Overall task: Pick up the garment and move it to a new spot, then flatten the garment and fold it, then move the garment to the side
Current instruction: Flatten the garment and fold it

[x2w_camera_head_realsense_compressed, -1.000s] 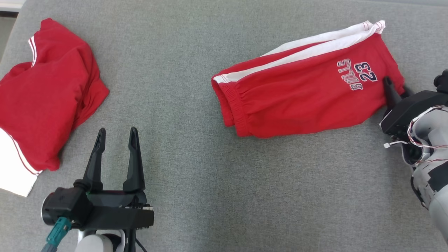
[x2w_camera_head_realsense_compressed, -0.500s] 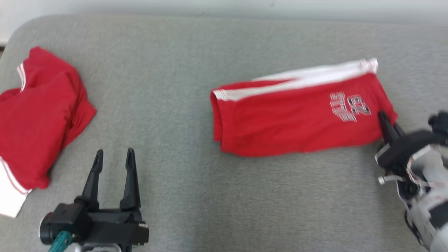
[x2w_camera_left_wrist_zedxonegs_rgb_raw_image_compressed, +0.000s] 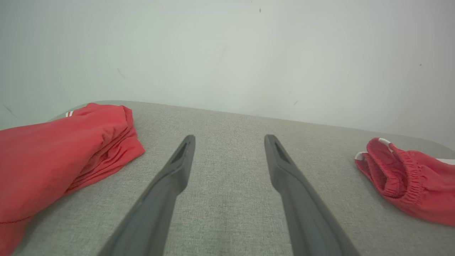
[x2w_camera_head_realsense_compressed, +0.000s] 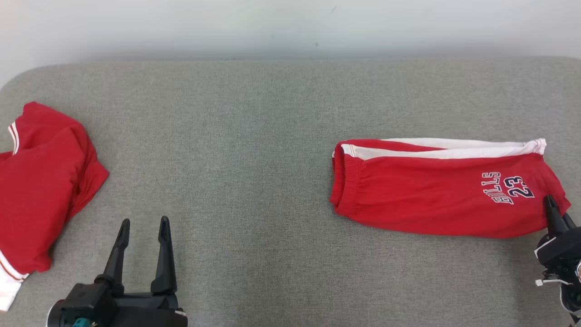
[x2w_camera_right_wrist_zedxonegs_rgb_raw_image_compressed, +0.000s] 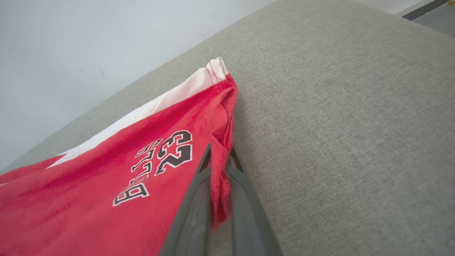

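head view: the red shorts (x2w_camera_head_realsense_compressed: 431,200) lie folded lengthwise on the right half of the grey table (x2w_camera_head_realsense_compressed: 254,136), well apart from a second red garment (x2w_camera_head_realsense_compressed: 41,190) bunched at the table's left edge. the elastic waistband (x2w_camera_head_realsense_compressed: 345,181) points toward the table's middle. a white stripe (x2w_camera_head_realsense_compressed: 445,152) runs along the far long edge. the print (x2w_camera_head_realsense_compressed: 508,187), "bulls 23", sits near the leg end on the right. the right tool (x2w_camera_head_realsense_compressed: 558,210) meets the near right corner of the shorts, its dark fingers drawn close together at the hem. the left tool (x2w_camera_head_realsense_compressed: 144,220) hovers at the lower left over bare table, fingers apart with nothing between them. a pale wall (x2w_camera_head_realsense_compressed: 272,27) rises behind the table.

left wrist view: the left tool's two fingers stand spread wide over bare grey fabric, holding nothing and touching neither garment. the second red garment lies to the left of them. the gathered waistband end of the shorts shows at the right edge, near the wall.

right wrist view: the right tool's fingers are pressed together on a thin fold of red cloth at the hem of the shorts, just beside the print. the pinched edge stands up between the fingers, while the remaining cloth spreads away to the left across the table. the white stripe ends in a stitched corner beyond the fingertips.
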